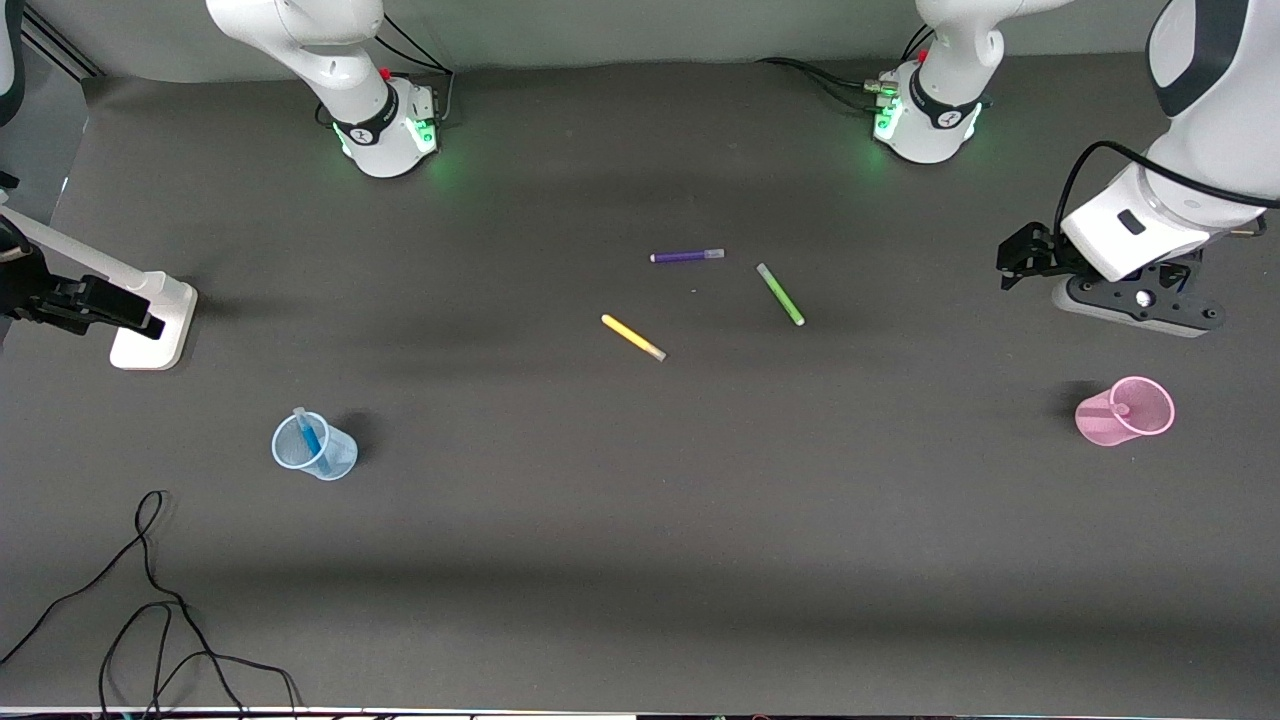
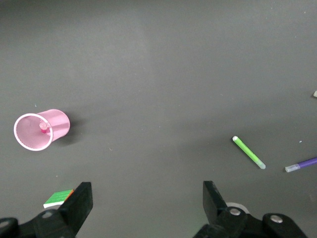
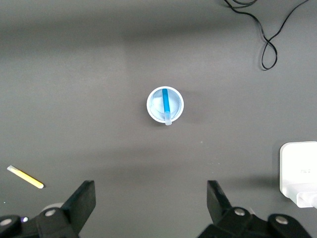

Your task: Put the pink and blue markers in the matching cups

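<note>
The blue marker (image 1: 310, 435) stands inside the pale blue cup (image 1: 335, 460) toward the right arm's end of the table. It also shows in the right wrist view (image 3: 166, 103), in that cup (image 3: 154, 106). The pink marker (image 1: 1110, 408) stands inside the pale pink cup (image 1: 1148, 408) toward the left arm's end. Its cap (image 2: 44, 127) shows in that cup (image 2: 54, 124) in the left wrist view. My left gripper (image 1: 1015, 258) (image 2: 147, 198) is open and empty over bare table beside the pink cup. My right gripper (image 3: 151, 198) is open and empty, high over the table by the blue cup.
A purple marker (image 1: 687, 256), a green marker (image 1: 780, 294) and a yellow marker (image 1: 633, 337) lie mid-table. A white stand (image 1: 150, 330) sits at the right arm's end. A black cable (image 1: 150, 600) lies near the front edge.
</note>
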### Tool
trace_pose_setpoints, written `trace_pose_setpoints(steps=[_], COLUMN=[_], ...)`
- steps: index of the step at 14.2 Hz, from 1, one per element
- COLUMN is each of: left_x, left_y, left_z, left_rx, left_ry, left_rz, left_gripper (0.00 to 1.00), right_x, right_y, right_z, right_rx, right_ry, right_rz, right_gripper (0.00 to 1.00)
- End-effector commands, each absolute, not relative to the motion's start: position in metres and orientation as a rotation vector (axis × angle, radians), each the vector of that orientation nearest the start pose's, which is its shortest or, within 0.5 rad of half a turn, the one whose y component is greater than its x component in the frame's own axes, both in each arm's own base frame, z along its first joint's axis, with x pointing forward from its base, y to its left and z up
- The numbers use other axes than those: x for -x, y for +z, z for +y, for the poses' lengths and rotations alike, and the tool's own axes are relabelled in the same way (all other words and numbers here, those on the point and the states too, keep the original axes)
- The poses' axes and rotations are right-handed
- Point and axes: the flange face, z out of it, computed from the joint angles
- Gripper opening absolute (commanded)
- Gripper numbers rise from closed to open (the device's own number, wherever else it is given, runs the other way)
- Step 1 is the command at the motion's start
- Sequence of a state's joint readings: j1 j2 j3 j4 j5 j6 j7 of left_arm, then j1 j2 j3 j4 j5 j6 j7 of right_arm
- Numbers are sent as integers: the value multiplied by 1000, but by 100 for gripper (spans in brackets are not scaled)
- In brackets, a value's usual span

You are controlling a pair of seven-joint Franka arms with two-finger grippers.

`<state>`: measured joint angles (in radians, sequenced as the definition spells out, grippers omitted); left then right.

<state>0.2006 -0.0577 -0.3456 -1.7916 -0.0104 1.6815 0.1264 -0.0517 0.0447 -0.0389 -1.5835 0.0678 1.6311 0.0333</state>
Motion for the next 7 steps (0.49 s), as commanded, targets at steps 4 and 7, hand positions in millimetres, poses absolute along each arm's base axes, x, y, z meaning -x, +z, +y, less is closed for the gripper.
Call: trace_pose_setpoints(steps=[4,7], left_x=[-528,-529], left_y=[572,573], left_z=[-83,-77], left_rx=[3096,3111], left_ry=[91,72], left_rz=[421,386], left_gripper=[99,99], right_x=[-558,-555], right_y=[606,607], right_z=[-35,-40], right_rx=[3120,3119], right_ry=[-3,2], right_rz=[169,181], right_gripper=[100,100])
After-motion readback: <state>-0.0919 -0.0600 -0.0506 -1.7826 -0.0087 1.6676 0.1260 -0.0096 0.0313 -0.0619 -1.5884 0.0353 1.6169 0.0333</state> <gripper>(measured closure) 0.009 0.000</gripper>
